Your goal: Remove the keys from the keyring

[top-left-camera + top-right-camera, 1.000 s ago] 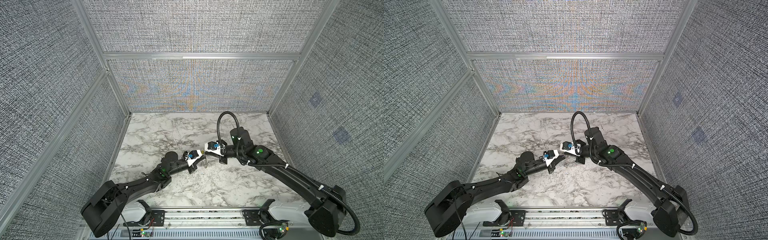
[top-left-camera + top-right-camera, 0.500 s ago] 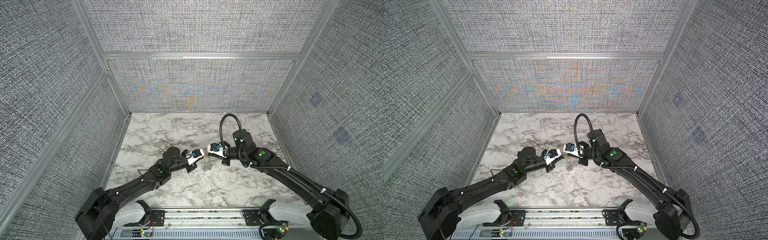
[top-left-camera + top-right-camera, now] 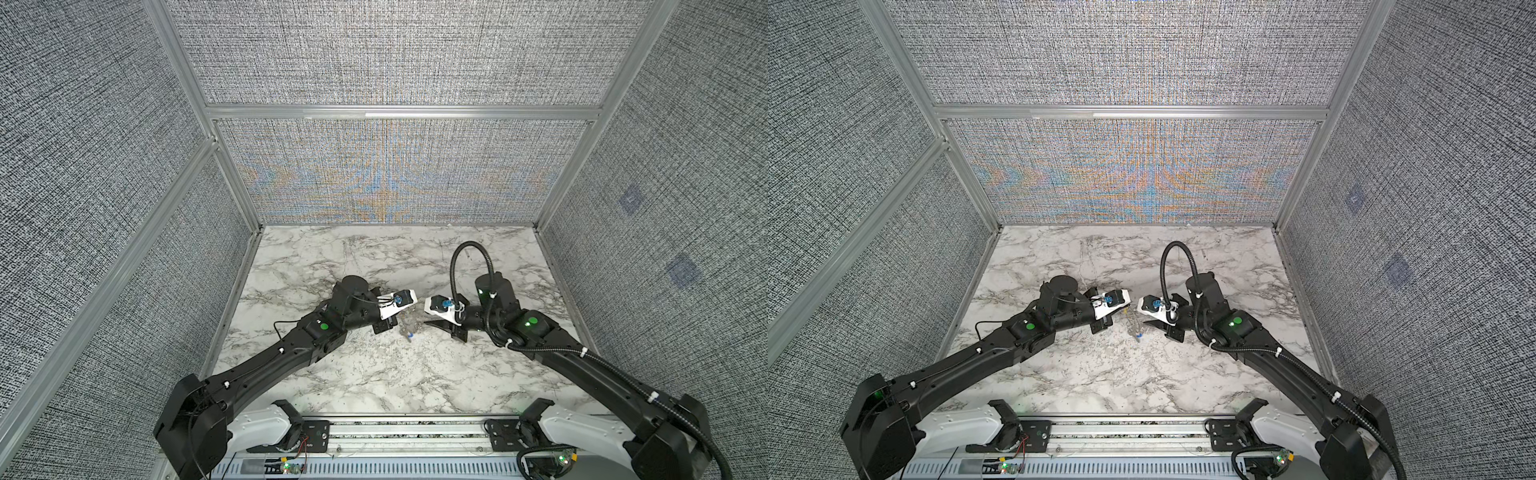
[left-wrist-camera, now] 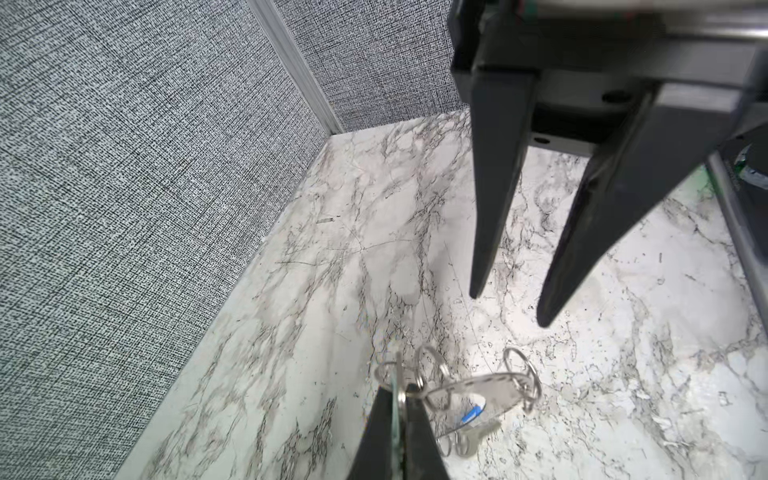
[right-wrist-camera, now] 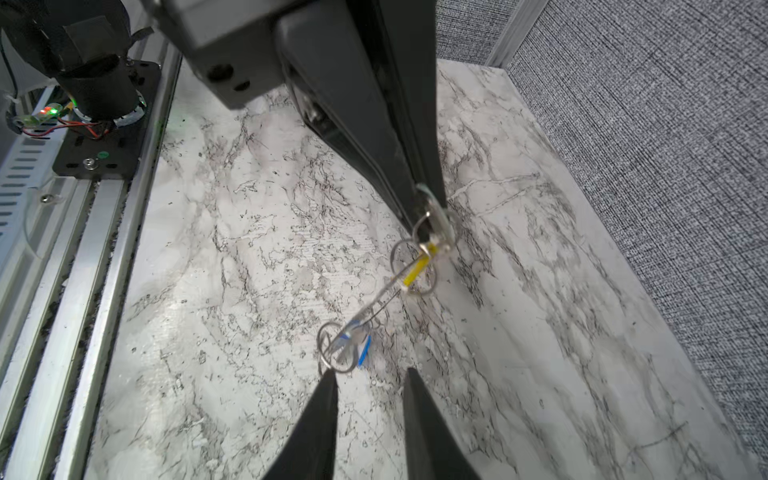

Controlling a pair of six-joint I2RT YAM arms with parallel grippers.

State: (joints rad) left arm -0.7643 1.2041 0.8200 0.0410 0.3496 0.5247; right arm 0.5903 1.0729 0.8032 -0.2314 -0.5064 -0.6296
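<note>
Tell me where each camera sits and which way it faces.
Both top views: high over the front rail, looking down and back at the table; left arm and right arm show whole.
Left wrist: behind the shut left gripper, facing the open right gripper.
Right wrist: behind the right gripper, facing the left gripper holding the keyring.
Shared: both wrist views show the keyring and blue key.

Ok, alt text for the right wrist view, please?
The left gripper is shut on the yellow-sleeved keyring, from which a blue-headed key trails toward the camera over the marble table. The right gripper is open just short of that key, holding nothing.
</note>
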